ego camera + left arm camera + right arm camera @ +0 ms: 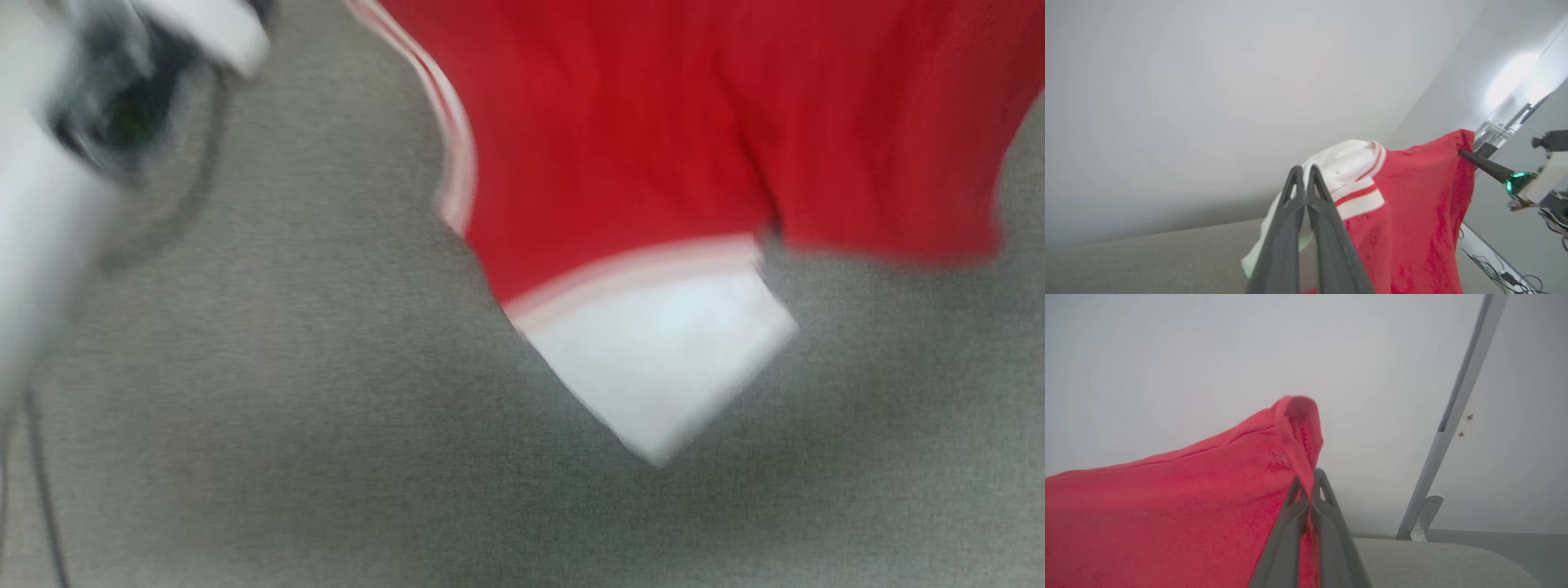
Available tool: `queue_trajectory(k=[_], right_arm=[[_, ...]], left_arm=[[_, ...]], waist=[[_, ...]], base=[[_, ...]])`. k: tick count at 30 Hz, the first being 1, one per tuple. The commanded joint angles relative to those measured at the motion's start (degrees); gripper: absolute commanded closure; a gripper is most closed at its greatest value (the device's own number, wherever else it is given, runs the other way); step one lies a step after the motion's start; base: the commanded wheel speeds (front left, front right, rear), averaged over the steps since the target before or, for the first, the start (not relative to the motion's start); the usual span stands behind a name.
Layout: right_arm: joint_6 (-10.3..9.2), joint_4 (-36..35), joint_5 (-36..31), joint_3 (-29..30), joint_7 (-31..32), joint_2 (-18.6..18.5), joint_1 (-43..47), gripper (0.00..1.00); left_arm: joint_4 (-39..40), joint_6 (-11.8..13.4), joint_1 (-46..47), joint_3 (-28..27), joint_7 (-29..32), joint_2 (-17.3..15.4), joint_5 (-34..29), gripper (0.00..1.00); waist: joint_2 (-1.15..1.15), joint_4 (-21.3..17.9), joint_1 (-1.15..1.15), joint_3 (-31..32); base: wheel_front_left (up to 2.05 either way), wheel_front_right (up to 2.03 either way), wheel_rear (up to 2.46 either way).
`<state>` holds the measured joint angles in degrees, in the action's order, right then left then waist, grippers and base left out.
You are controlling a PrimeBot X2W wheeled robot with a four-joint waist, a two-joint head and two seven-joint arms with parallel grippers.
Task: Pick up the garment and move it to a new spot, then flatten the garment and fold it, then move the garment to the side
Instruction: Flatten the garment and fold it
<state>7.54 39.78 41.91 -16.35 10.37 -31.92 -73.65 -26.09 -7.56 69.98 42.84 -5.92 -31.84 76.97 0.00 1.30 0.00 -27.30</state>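
We see the right pincer (1310, 479) pressed together on a red fold of the garment (1167, 506), which rises past its tips and spreads to its left. The left pincer (1305, 169) is likewise closed, pinching cloth at the white sleeve (1347, 159); the red body hangs to its right. Below both pincers, blurred, lies a grey surface (245, 408).

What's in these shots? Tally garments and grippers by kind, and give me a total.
Garments: 1, the garment
Grippers: 2, the left gripper and the right gripper, both shut on the garment
Total: 3
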Motion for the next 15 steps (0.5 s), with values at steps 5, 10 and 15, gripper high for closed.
queue_trajectory(k=[5, 10, 15], right_arm=[[-0.13, 7.03, -4.24, 4.05, -4.76, 0.92, -10.88, 1.0], [-0.15, 13.09, -7.88, 6.41, -9.01, 2.57, -18.59, 1.0], [-0.18, 17.0, -9.03, 6.03, -10.49, 3.65, -20.36, 1.0]], left_arm=[[-13.55, 0.16, 16.48, -1.14, 1.33, 2.92, -2.93, 1.0], [-22.46, 0.18, 27.98, -3.1, -1.97, 4.52, -4.33, 1.0], [-22.5, 0.18, 29.27, -5.57, -4.82, 5.34, 0.09, 1.0]], waist=[[0.0, -2.06, 0.0, -4.88], [0.0, -2.99, 0.0, -5.04], [0.0, -2.87, 0.0, -4.07]], base=[[0.0, 0.0, 0.0], [0.0, 0.0, 0.0], [0.0, 0.0, 0.0]])
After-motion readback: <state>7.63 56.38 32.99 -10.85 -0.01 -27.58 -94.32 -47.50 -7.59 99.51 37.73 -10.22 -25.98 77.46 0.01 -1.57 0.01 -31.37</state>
